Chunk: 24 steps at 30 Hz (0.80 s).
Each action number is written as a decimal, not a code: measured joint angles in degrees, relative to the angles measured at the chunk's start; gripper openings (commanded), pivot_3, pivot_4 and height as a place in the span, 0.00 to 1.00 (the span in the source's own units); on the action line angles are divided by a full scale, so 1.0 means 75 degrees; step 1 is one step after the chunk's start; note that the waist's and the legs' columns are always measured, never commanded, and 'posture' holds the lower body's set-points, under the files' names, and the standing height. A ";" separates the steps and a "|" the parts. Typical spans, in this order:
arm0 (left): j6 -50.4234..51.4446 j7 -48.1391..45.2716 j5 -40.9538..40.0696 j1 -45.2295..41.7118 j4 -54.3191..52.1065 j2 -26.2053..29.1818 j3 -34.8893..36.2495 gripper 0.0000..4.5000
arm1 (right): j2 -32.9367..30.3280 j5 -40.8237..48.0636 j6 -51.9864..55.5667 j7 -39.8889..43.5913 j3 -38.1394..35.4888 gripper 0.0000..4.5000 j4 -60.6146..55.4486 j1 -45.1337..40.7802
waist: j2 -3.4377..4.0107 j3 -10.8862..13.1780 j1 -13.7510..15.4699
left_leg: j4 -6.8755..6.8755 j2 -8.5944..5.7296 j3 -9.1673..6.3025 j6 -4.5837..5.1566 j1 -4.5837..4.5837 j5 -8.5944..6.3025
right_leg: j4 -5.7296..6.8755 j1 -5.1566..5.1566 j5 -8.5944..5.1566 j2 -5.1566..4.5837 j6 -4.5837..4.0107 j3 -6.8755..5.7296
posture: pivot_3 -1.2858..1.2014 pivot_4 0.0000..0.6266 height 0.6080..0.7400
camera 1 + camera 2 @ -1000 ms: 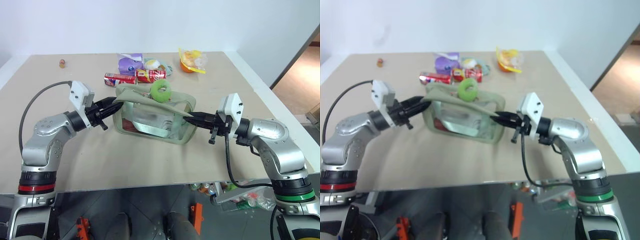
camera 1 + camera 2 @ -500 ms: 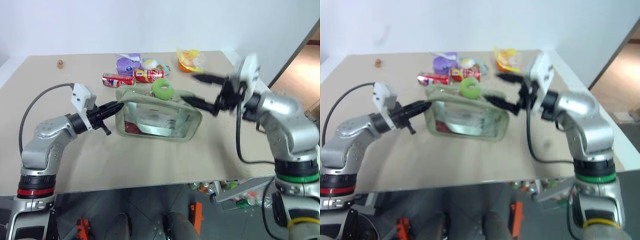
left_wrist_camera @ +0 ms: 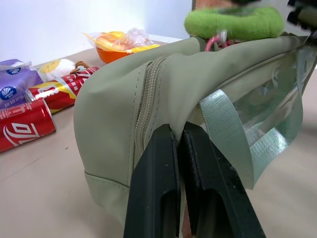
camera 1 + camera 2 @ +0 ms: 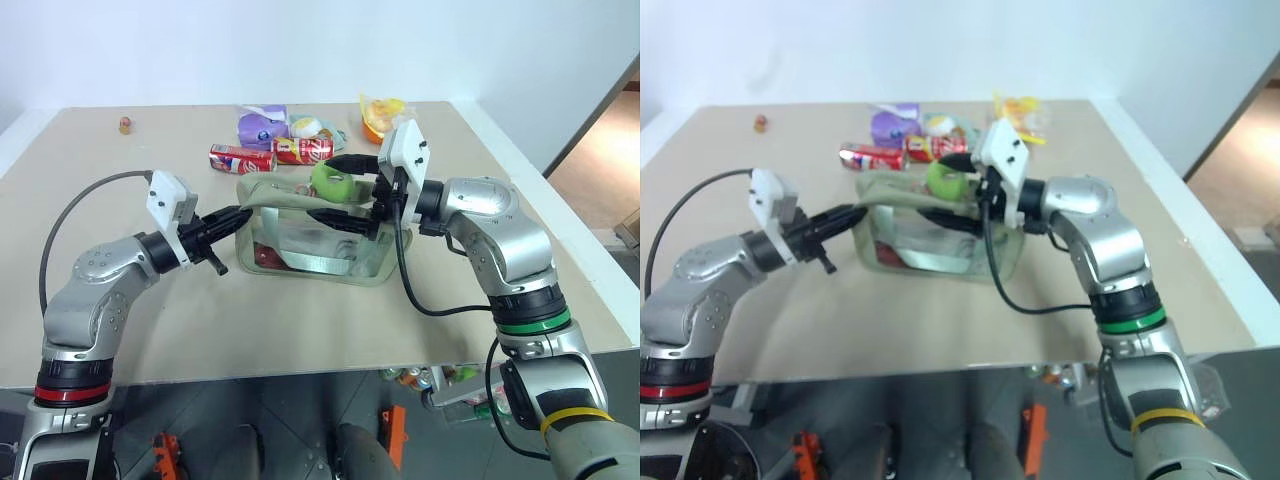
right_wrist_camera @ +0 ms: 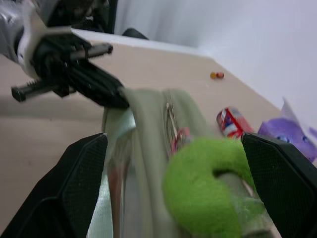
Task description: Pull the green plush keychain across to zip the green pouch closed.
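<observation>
A green pouch [image 4: 310,235] sits mid-table, nearer the far edge, before soda cans [image 4: 270,155]. The left claw [image 3: 184,163] is clenched on the pouch's left end. The right claw [image 4: 338,190], spread wide and empty, brackets the green plush keychain [image 4: 331,180] atop the zipper. Best to pinch the plush firmly, then draw it along the zipper while the left claw braces.

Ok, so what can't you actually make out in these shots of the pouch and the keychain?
- Zipper pull: in the right wrist view the green plush keychain is blurred and covers it.
- Pouch contents: in the head views, glare on the green pouch window obscures them.
- Left gripper: its fingertips are buried in a fold of fabric.
- Right gripper: whether its open fingers touch the keychain cannot be told.
</observation>
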 measured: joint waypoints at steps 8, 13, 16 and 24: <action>0.0007 0.0099 -0.0039 0.0065 -0.0077 -0.0039 -0.0005 0.00 | 0.0016 -0.0042 -0.0046 0.0023 -0.0123 0.29 0.0316 -0.0054 | 0.0000 0.0000 0.0002 | 0.0002 0.0000 -0.0001 0.0000 0.0002 0.0000 | 0.0000 0.0003 0.0001 0.0000 0.0002 -0.0001 | 0.52 0.24 1.00; 0.0007 0.0123 -0.0045 0.0065 -0.0086 -0.0078 -0.0014 0.00 | -0.0002 -0.0045 0.0019 0.0068 -0.0210 0.01 0.0371 -0.0053 | 0.0000 0.0000 0.0002 | 0.0001 0.0000 -0.0002 0.0000 0.0001 0.0000 | 0.0000 0.0003 0.0001 0.0000 0.0002 -0.0001 | 0.52 0.24 1.00; 0.0007 0.0139 -0.0044 0.0064 -0.0087 -0.0120 -0.0023 0.00 | -0.0026 -0.0053 0.0041 0.0082 -0.0231 0.01 0.0371 -0.0051 | 0.0000 0.0000 0.0004 | 0.0001 -0.0002 -0.0002 0.0000 0.0001 0.0000 | 0.0000 0.0003 0.0001 -0.0002 0.0003 -0.0001 | 0.52 0.24 1.00; 0.0007 0.0167 -0.0046 0.0025 -0.0085 -0.0179 -0.0070 0.00 | -0.0101 -0.0079 -0.0024 0.0084 -0.0322 0.01 0.0366 -0.0035 | 0.0000 0.0000 0.0037 | 0.0002 -0.0004 -0.0002 0.0000 0.0000 0.0000 | -0.0002 0.0004 0.0000 -0.0005 0.0004 -0.0001 | 0.52 0.24 1.00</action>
